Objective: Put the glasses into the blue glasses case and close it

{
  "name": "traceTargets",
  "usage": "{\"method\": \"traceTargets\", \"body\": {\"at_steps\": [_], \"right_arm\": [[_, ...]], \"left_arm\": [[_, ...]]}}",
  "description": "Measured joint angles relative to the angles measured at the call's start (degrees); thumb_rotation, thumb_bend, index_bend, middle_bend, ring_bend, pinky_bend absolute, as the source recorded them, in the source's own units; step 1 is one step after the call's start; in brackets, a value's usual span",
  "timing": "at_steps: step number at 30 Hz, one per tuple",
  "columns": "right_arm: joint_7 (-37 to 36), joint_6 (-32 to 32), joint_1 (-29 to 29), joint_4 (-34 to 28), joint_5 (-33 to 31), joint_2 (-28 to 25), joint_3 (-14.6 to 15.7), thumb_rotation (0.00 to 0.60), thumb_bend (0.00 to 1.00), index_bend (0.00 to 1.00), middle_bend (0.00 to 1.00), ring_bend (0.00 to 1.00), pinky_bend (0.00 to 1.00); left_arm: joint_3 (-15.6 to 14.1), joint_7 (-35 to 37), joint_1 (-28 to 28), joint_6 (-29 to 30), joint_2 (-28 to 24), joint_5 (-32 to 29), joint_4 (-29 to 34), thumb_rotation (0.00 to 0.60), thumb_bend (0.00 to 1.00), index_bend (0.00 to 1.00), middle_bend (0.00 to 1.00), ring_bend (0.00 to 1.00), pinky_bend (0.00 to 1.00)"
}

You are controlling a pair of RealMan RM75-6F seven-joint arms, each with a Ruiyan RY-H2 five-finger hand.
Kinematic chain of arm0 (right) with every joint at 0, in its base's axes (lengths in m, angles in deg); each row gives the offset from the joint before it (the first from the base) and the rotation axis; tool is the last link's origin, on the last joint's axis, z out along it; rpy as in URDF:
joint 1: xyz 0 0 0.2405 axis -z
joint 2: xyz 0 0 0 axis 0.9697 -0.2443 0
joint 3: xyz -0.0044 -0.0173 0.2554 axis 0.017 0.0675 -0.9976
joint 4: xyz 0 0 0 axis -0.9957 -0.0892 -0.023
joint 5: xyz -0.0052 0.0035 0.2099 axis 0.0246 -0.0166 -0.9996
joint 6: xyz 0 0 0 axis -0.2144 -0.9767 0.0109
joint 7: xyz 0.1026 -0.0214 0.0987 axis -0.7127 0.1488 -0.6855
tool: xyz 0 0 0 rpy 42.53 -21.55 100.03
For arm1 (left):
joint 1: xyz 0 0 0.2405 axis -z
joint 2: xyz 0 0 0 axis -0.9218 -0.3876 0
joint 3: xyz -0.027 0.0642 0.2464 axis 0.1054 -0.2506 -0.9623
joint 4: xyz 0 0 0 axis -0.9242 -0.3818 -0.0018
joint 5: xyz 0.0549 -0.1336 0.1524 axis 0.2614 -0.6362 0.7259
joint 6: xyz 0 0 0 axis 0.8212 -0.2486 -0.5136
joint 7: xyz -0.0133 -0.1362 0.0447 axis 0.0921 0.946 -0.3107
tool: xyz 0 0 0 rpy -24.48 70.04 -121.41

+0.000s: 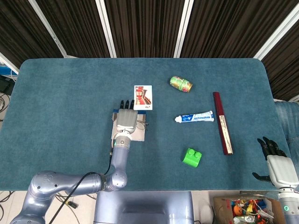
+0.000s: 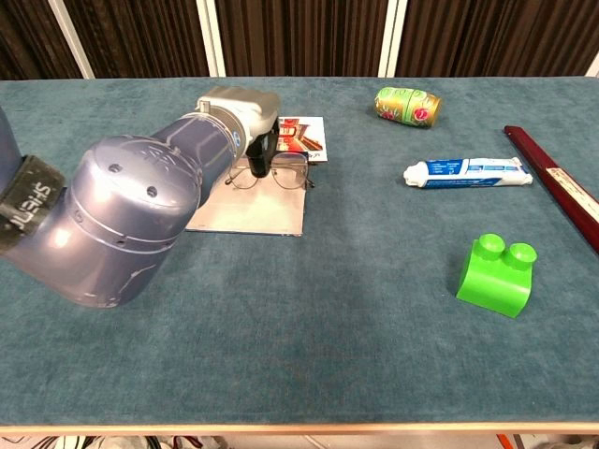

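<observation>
The blue glasses case [image 1: 122, 136] lies open and flat on the table, showing its grey lining [image 2: 248, 213]. My left hand [image 1: 126, 119] hovers over its far part, back up, and pinches the thin wire-rimmed glasses [image 2: 291, 174] at the middle of their frame with its dark fingers [image 2: 261, 155]. The glasses [image 1: 142, 124] hang over the case's far right corner, near a photo card. My right hand [image 1: 276, 165] stays off the table's right front corner, fingers spread, holding nothing; the chest view does not show it.
A photo card [image 2: 301, 134] lies just behind the case. A green can [image 2: 407, 104], a toothpaste tube [image 2: 468, 171], a long dark red box [image 2: 557, 187] and a green block [image 2: 496, 274] occupy the right half. My left forearm [image 2: 122, 224] fills the chest view's left.
</observation>
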Motion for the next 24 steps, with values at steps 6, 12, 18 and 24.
{"method": "traceTargets", "body": {"at_steps": [6,12,18,24], "right_arm": [[0.08,-0.06,-0.01,-0.16,-0.24,-0.03,0.0,0.6,0.07,0.0,0.0,0.01,0.23],[-0.03,-0.11,-0.01,-0.21,-0.43,-0.09,-0.02,0.6,0.07,0.0,0.0,0.01,0.23],[-0.05,-0.32,-0.09,-0.3,-0.61,-0.17,0.0,0.6,0.07,0.0,0.0,0.01,0.23],[-0.08,-0.32,-0.08,-0.38,-0.7,-0.23,0.02,0.6,0.07,0.0,0.0,0.01,0.23]], "left_arm": [[1.54,-0.35,0.42,-1.35,1.35,-0.96,-5.31,0.6,0.42,0.57,0.03,0.0,0.0],[2.69,-0.52,0.99,-2.83,2.9,-1.41,-9.79,0.6,0.42,0.57,0.03,0.0,0.0],[3.64,-0.6,1.25,-4.47,4.36,-1.41,-12.61,0.6,0.42,0.57,0.03,0.0,0.0],[4.27,-0.8,1.69,-5.47,5.94,-1.35,-15.54,0.6,0.42,0.57,0.03,0.0,0.0]]}}
